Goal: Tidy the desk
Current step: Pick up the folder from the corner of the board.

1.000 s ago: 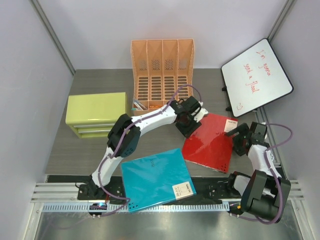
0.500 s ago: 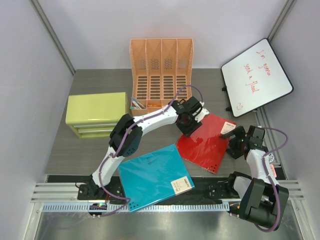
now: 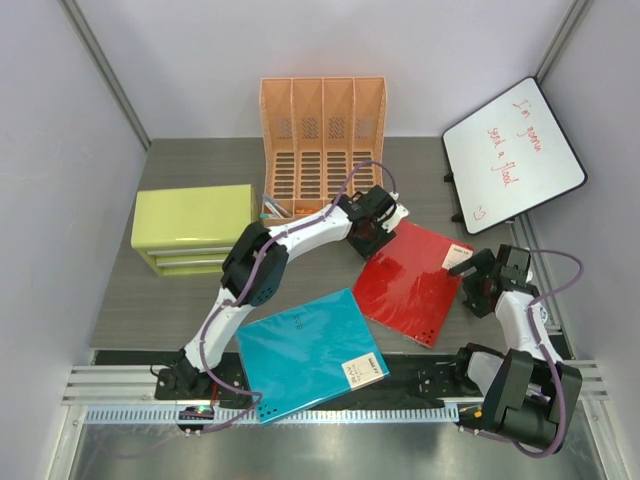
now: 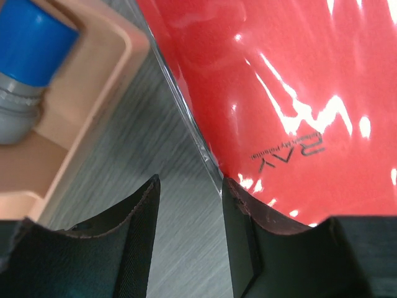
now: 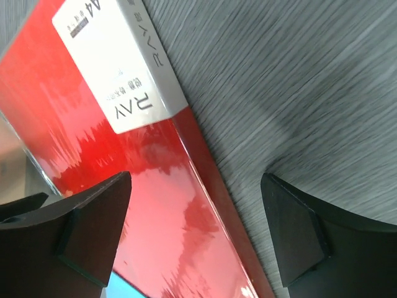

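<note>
The dark grey wood-grain desk carries a glossy red folder at centre right and a teal folder near the front edge. My left gripper is at the red folder's far left corner. In the left wrist view that gripper is open, with bare desk in the gap and its right finger over the red folder. My right gripper is wide open at the red folder's right edge. In the right wrist view it straddles the edge of the red folder.
An orange mesh file rack stands at the back, with a blue-capped marker in its base. A lime-green drawer cabinet sits at the left. A small whiteboard leans at the back right. The teal folder overhangs the front rail.
The red folder has turned a little and slid left. My left gripper has shifted slightly towards the rack. My right gripper has opened wider at the folder's right edge.
</note>
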You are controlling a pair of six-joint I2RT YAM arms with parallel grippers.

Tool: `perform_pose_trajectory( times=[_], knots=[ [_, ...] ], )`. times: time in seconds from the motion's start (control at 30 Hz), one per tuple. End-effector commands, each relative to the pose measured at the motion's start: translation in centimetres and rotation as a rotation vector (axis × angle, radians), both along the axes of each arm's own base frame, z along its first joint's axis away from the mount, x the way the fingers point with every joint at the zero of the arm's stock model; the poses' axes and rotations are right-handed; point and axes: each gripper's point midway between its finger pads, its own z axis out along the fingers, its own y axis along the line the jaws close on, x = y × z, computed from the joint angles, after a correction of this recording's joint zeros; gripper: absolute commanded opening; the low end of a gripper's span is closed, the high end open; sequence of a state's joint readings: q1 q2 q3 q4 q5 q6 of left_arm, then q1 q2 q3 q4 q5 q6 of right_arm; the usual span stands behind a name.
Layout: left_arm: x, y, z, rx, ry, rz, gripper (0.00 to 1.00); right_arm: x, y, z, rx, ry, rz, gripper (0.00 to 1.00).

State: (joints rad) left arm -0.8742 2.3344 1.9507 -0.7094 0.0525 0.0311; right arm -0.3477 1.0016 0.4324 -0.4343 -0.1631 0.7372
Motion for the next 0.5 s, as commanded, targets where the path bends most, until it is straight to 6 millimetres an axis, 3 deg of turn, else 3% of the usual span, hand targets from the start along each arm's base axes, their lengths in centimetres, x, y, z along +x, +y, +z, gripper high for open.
perform_pose_trajectory(
  times=[0.0, 0.13, 0.23, 0.33, 0.37, 0.47],
  knots=[
    [0.4, -1.7, 0.2, -0.030, -0.034, -0.025, 0.46, 0.9, -2.3, 0.2, -0.103, -0.013, -0.067, 0.92],
    [0.0, -2.2, -0.3, -0.029, -0.023, -0.041, 0.46, 2.8, -2.5, -0.3, -0.079, -0.075, -0.089, 0.92],
    [0.0, -2.3, -0.3, -0.034, -0.022, -0.046, 0.46, 3.7, -2.1, -1.7, -0.040, -0.098, -0.089, 0.92],
    [0.0, -2.3, -0.4, -0.031, -0.022, -0.052, 0.45, 4.3, -0.8, -3.0, 0.031, -0.141, -0.072, 0.89],
    [0.0, -2.4, -0.4, -0.032, -0.024, -0.056, 0.45, 3.6, 0.1, -3.8, 0.074, -0.136, -0.059, 0.88],
    [-0.1, -2.5, -0.2, -0.038, -0.021, -0.065, 0.45, 4.0, 1.2, -4.2, 0.126, -0.180, -0.034, 0.86]
  ],
)
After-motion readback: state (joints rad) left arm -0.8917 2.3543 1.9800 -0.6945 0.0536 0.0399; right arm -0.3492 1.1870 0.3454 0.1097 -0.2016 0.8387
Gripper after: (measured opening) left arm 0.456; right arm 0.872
